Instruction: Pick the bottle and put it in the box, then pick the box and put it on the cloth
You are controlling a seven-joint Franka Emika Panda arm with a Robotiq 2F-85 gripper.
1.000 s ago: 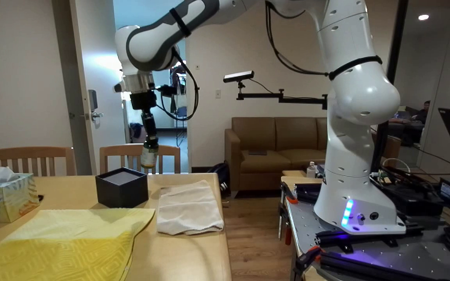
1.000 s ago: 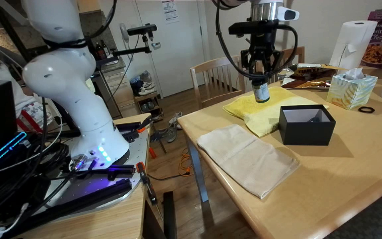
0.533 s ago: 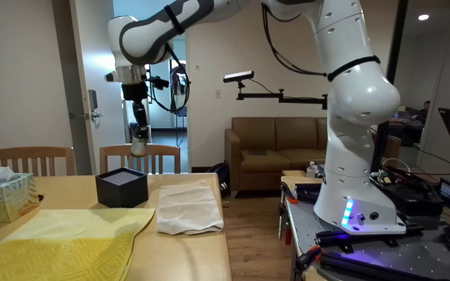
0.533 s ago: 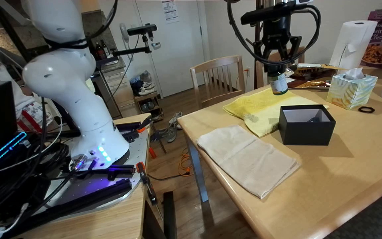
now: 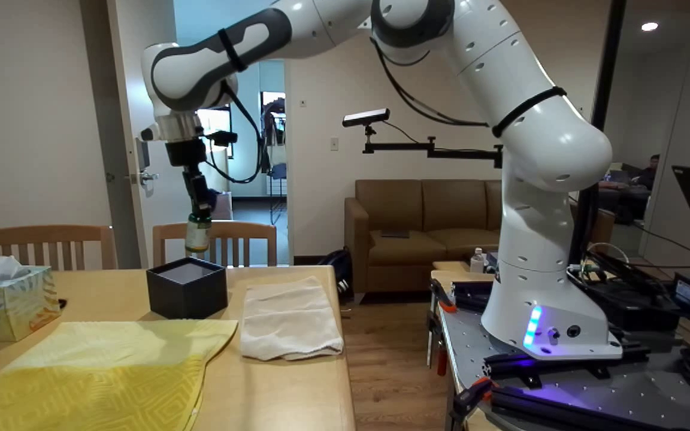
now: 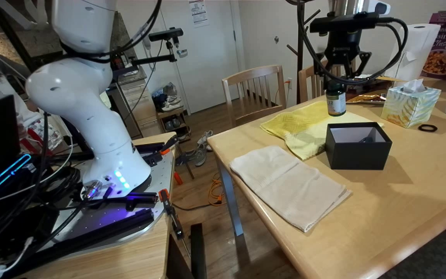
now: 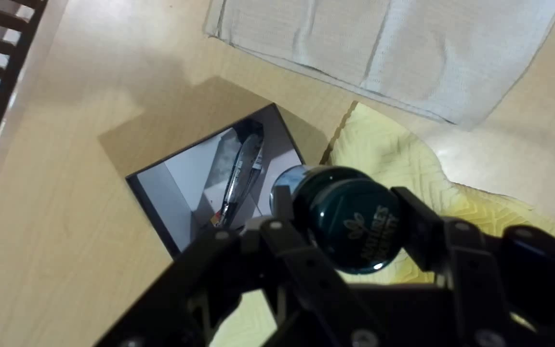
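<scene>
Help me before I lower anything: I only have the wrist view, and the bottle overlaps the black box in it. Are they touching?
Observer: No. In an exterior view, a strip of the yellow cloth shows between the base of the bottle and the rim of the box.
Operator: Good. The cream cloth runs off the top of my picture. Does it hang over the edge?
Observer: No overhang that I can see. In an exterior view all of it lies on the table, close to the edge.
</scene>
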